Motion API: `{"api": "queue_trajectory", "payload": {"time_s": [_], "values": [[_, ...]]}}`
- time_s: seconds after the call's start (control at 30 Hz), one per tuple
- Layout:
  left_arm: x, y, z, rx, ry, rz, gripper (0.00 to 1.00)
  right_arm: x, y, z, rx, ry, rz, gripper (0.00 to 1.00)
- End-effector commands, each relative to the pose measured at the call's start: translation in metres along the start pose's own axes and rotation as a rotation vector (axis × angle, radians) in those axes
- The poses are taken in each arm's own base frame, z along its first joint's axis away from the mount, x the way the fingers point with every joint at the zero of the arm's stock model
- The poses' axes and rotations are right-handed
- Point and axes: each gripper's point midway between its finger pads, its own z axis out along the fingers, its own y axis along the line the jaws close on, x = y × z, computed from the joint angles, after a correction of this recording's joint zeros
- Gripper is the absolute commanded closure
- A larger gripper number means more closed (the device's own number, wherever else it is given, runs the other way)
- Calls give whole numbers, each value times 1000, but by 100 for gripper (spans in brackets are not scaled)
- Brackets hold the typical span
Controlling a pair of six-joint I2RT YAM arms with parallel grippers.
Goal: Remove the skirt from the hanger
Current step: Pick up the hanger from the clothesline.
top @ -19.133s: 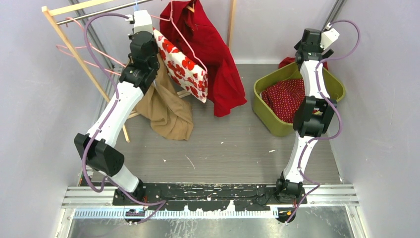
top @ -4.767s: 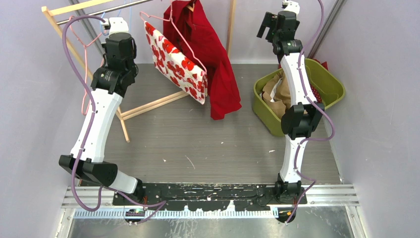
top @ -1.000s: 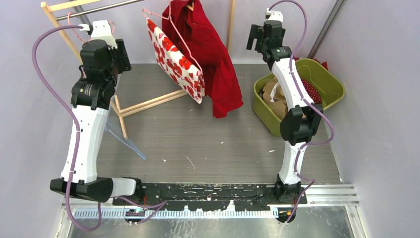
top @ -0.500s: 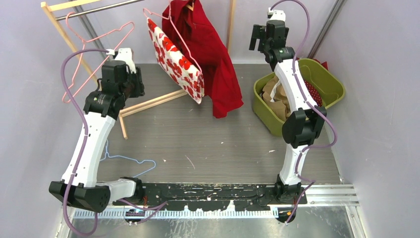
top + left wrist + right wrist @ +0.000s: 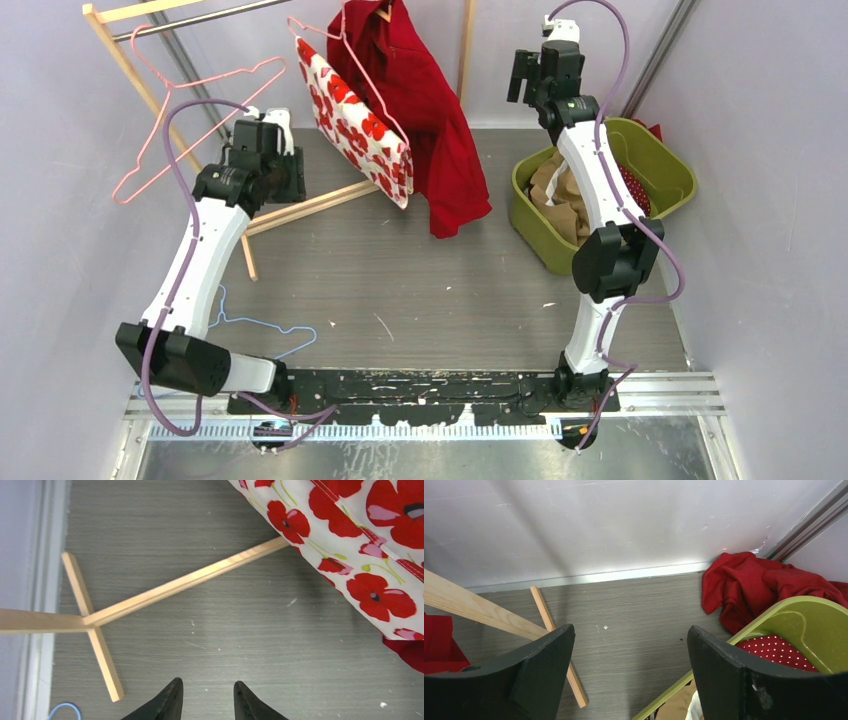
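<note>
The skirt point(image 5: 358, 122), white with red poppies, hangs on a pink wire hanger point(image 5: 345, 52) from the rack at the back. In the left wrist view the skirt point(image 5: 360, 545) fills the upper right corner. My left gripper point(image 5: 280, 175) hovers left of the skirt, apart from it, pointing down at the floor. Its fingers point(image 5: 206, 697) are open with nothing between them. My right gripper point(image 5: 522, 75) is high near the back wall, right of the hanging clothes. Its jaws point(image 5: 630, 632) are wide open and hold nothing.
A red garment point(image 5: 425, 120) hangs behind the skirt. An empty pink hanger point(image 5: 195, 105) hangs on the rail at left. A blue hanger point(image 5: 262, 328) lies on the floor. The green basket point(image 5: 672, 165) holds tan and red dotted clothes. The wooden rack foot point(image 5: 165, 589) lies below my left gripper.
My left arm has come down from the rail and moved back away from it, its jaws narrower. The blue hanger has dropped to the floor. The right arm has risen and moved left.
</note>
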Motion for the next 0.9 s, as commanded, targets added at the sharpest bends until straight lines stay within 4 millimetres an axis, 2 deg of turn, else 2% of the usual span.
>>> {"api": "queue_trajectory", "payload": {"time_s": [0.0,0.07,0.17,0.3,0.37,0.53,0.6,0.67,0.87], "values": [[-41,-26,-16,121,-102,-77,59,-43,-4,-29,-16,-104,9,13],[-68,-39,-26,168,-155,-102,60,-43,-4,-29,-17,-103,9,13],[-108,-61,-51,234,-258,-109,62,-42,-3,-28,-20,-102,15,12],[-150,-84,-78,284,-418,-162,62,-42,-2,-27,-22,-103,20,12],[-159,-97,-78,319,-444,-201,62,-42,-1,-26,-25,-103,23,13],[-165,-134,-73,382,-476,-228,64,-43,-2,-26,-20,-106,21,12],[-178,-144,-75,414,-532,-263,64,-43,-3,-25,-16,-106,18,12],[-191,-151,-80,432,-571,-280,64,-43,-3,-25,-15,-107,16,12],[-222,-160,-72,411,-663,-328,61,-44,-3,-22,-13,-109,12,12]]}}
